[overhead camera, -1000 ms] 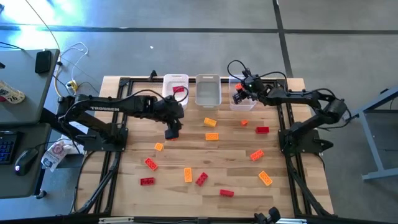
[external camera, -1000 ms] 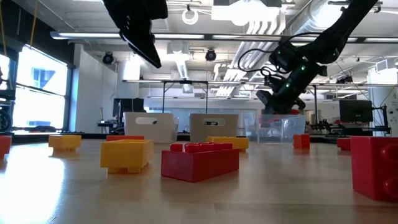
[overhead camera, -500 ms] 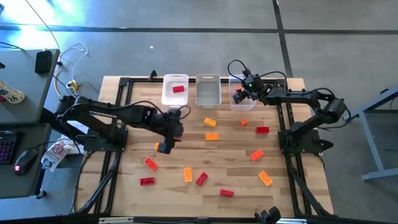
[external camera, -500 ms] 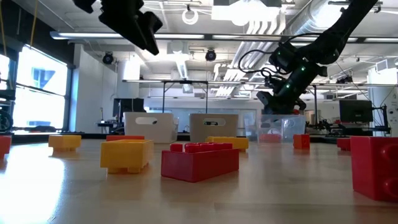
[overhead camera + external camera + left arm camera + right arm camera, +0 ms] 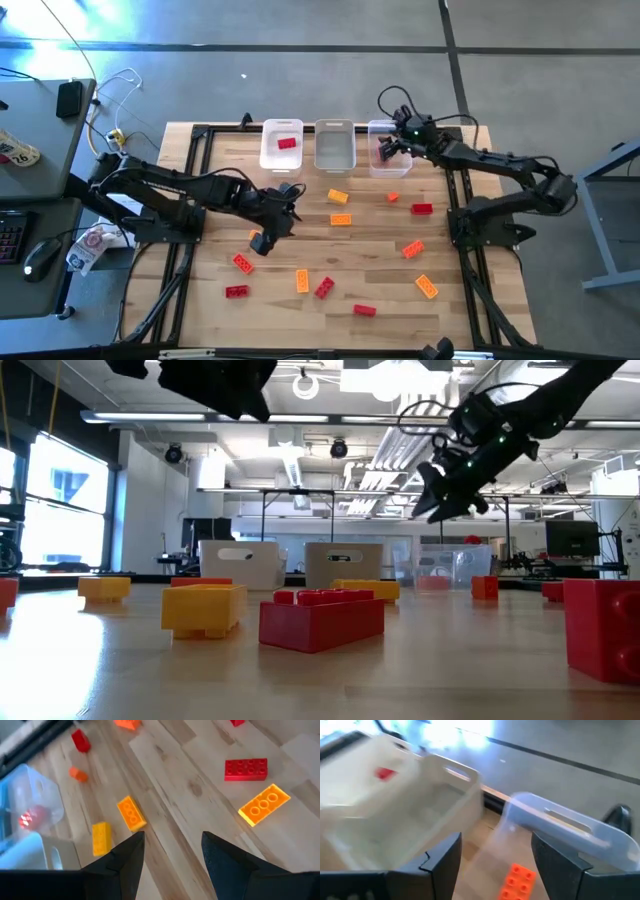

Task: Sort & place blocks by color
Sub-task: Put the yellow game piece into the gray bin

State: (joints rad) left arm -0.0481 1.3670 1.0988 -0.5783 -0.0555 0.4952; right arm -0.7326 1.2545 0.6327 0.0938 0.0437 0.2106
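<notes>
Loose red, yellow-orange and orange-red blocks lie flat on the wooden table, among them a yellow-orange one (image 5: 341, 219) and a red one (image 5: 421, 209). Three bins stand in a row at the far edge. The left bin (image 5: 270, 150) holds a red block (image 5: 287, 143). The right bin (image 5: 560, 827) holds an orange block (image 5: 519, 879). My right gripper (image 5: 495, 840) hovers open above the right bin (image 5: 390, 168). My left gripper (image 5: 264, 238) hangs open above the table's middle left, over bare wood (image 5: 172, 837), holding nothing.
The middle bin (image 5: 335, 147) shows no block. More blocks are scattered toward the near edge, such as a red one (image 5: 364, 310) and an orange one (image 5: 427, 287). Black frame rails (image 5: 190, 200) run along both sides of the table.
My left gripper has swung from near the bins toward the table's near edge and rolled at the wrist, staying open. My right gripper has opened and risen above the right bin.
</notes>
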